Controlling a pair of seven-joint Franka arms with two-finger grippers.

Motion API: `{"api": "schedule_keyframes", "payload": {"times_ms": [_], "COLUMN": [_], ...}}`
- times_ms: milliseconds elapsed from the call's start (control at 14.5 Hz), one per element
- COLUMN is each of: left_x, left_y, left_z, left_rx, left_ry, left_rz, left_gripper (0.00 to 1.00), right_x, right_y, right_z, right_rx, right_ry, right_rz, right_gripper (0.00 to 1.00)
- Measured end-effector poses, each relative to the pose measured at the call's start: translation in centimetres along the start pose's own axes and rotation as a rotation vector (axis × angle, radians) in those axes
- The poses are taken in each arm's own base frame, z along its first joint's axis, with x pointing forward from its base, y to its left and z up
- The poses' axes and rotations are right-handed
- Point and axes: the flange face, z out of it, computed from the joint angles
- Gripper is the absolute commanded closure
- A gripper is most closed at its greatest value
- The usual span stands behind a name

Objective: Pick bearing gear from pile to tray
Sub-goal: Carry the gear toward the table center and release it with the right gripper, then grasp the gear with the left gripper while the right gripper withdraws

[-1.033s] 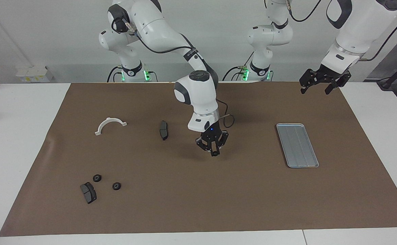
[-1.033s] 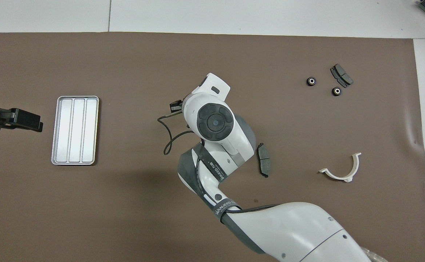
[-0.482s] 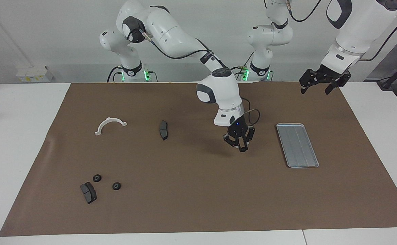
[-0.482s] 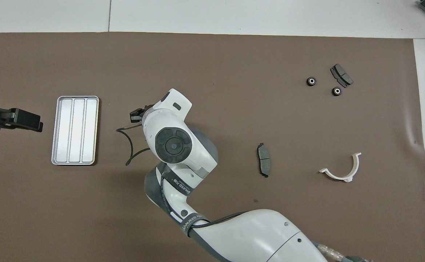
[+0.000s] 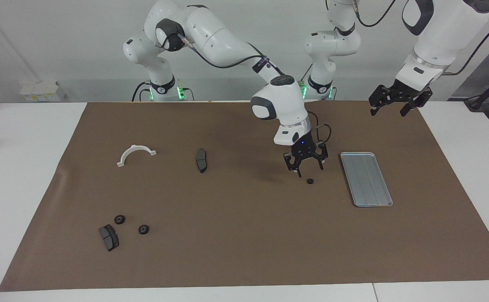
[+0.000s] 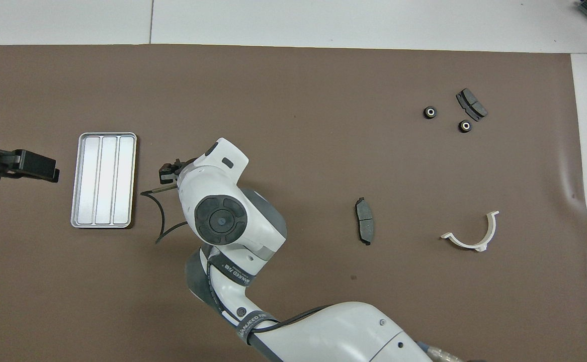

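My right gripper (image 5: 309, 167) hangs open over the brown mat beside the tray (image 5: 366, 178), toward the right arm's end. Just under its fingers is a loose black bearing gear (image 5: 310, 181), outside the tray; I cannot tell whether it rests on the mat. In the overhead view the right wrist hides that gear, and the tray (image 6: 103, 180) holds nothing. The pile lies toward the right arm's end: two black bearing gears (image 5: 119, 219) (image 5: 143, 229) and a dark grey pad (image 5: 109, 237). My left gripper (image 5: 399, 102) waits open, raised over the mat's edge near the tray.
A second dark pad (image 5: 201, 160) lies mid-mat, with a white half-ring bracket (image 5: 136, 154) beside it toward the right arm's end. The right arm stretches over the middle of the mat.
The right gripper carried a bearing gear across the mat toward the tray, then opened. The gear has left its fingers and is below them. The left arm has not moved.
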Motion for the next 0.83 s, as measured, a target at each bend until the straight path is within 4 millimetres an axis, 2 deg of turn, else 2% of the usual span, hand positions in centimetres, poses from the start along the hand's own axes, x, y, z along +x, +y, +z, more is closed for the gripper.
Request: {"api": "schedule_keyframes", "payload": {"times_ms": [69, 207, 344, 620, 689, 826], "left_x": [0.0, 0.0, 0.0, 0.0, 0.0, 0.1], "left_y": [0.0, 0.0, 0.0, 0.0, 0.0, 0.0], "left_z": [0.0, 0.0, 0.0, 0.0, 0.0, 0.1], "left_rx": [0.000, 0.000, 0.000, 0.000, 0.000, 0.000], "left_ry": [0.000, 0.000, 0.000, 0.000, 0.000, 0.010], "left_rz": [0.000, 0.000, 0.000, 0.000, 0.000, -0.018], "left_gripper": [0.00, 0.00, 0.00, 0.00, 0.00, 0.00], "right_x": [1.1, 3.8, 6.9, 12.5, 13.2, 13.9], "right_y": [1.6, 6.2, 12.2, 26.8, 29.6, 34.0], "right_z": [0.2, 0.8, 1.2, 0.6, 0.3, -0.2], "right_rx": [-0.022, -0.083, -0.150, -0.266, -0.283, -0.320], "right_ry": [0.001, -0.016, -0.039, -0.100, -0.116, -0.170], "right_rz": [0.006, 0.004, 0.006, 0.004, 0.004, 0.019], "right_gripper": [0.18, 0.18, 0.17, 0.17, 0.18, 0.18]}}
